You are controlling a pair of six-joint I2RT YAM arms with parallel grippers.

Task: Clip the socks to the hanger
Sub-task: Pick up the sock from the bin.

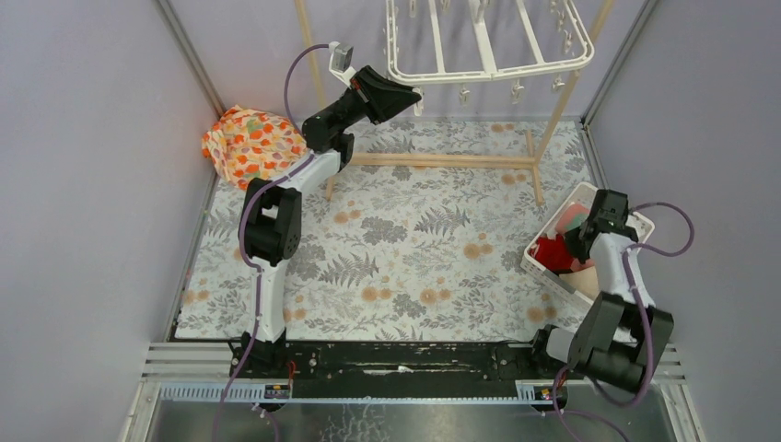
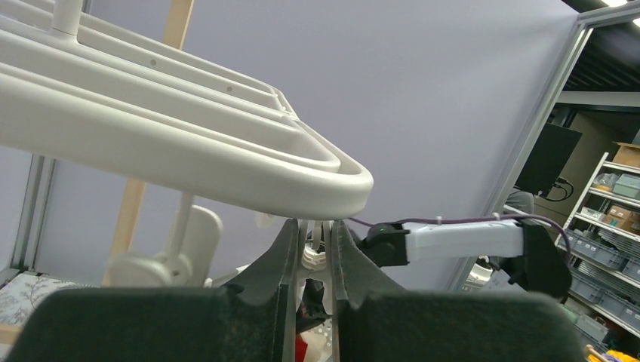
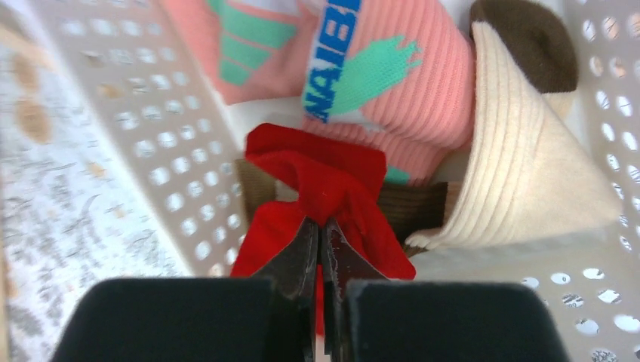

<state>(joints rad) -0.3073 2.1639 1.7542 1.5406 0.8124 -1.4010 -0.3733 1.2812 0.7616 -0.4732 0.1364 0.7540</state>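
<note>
The right gripper (image 3: 323,226) is pinched shut on the red sock (image 3: 332,177) inside the white basket (image 3: 158,143), at the lower right of the top view. The hanger (image 1: 488,69) lies well apart toward the upper centre, its near rim running left to right. The left gripper (image 2: 315,230) is nearer, closed narrowly about one clip (image 2: 315,258) under that rim. Three socks are counted: the red sock, a pink sock (image 3: 423,83) and a cream-and-brown sock (image 3: 521,173); one hanger is seen.
</note>
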